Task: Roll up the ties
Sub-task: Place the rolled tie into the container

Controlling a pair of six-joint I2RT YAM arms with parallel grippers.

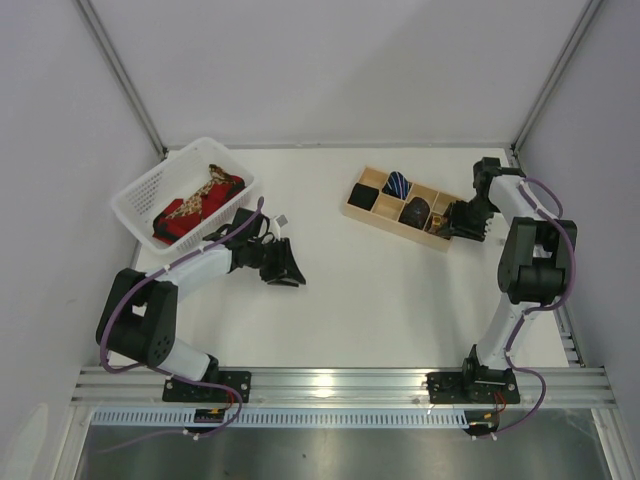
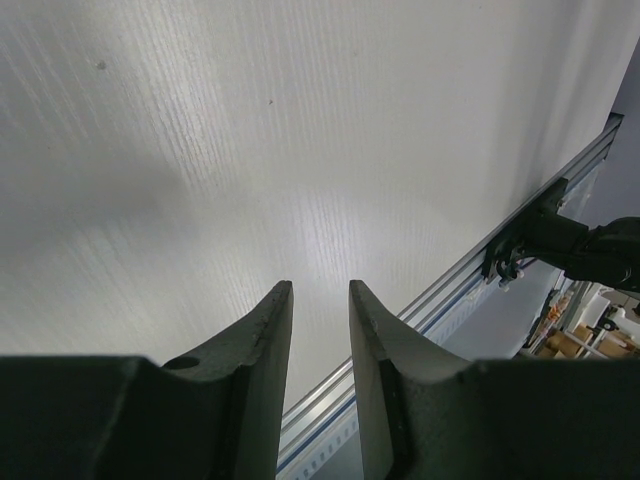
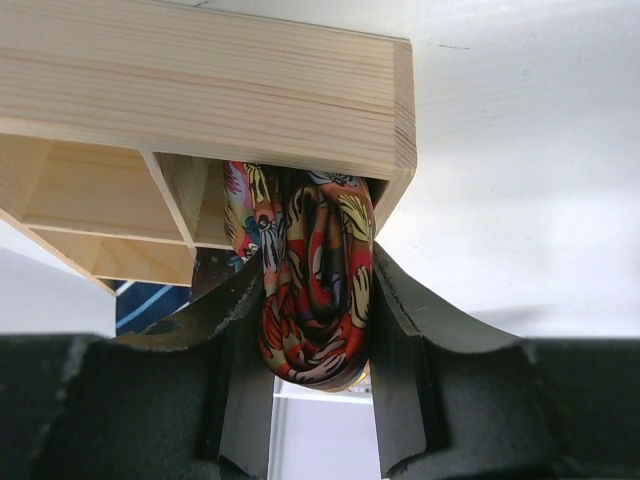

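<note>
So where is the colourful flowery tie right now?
The rolled flowery tie is pinched in the right hand, at the right-end compartment of the wooden box, on the right side of the top view.

White table (image 1: 400, 300), faintly ribbed in the left wrist view. Far left, a white lattice basket (image 1: 135, 195) holding a red tie (image 1: 172, 226) and a gold paisley tie (image 1: 197, 200). Far right, a pale pine tray (image 1: 352, 212) with a black rolled tie (image 1: 362, 196), a navy tie with white and light-blue stripes (image 1: 398, 184), and another black roll (image 1: 415, 211). At the tray's right end, a floral tie (image 3: 315, 300) in red, yellow, orange and purple with dark outlines, between the matte black fingers (image 3: 400, 330) of the right gripper (image 3: 318, 275). Left gripper (image 2: 320, 290) matte black too. Arms (image 1: 195, 265) black and white, with purple cables (image 1: 103, 335). Silver rail (image 1: 340, 380) along the near edge.
</note>
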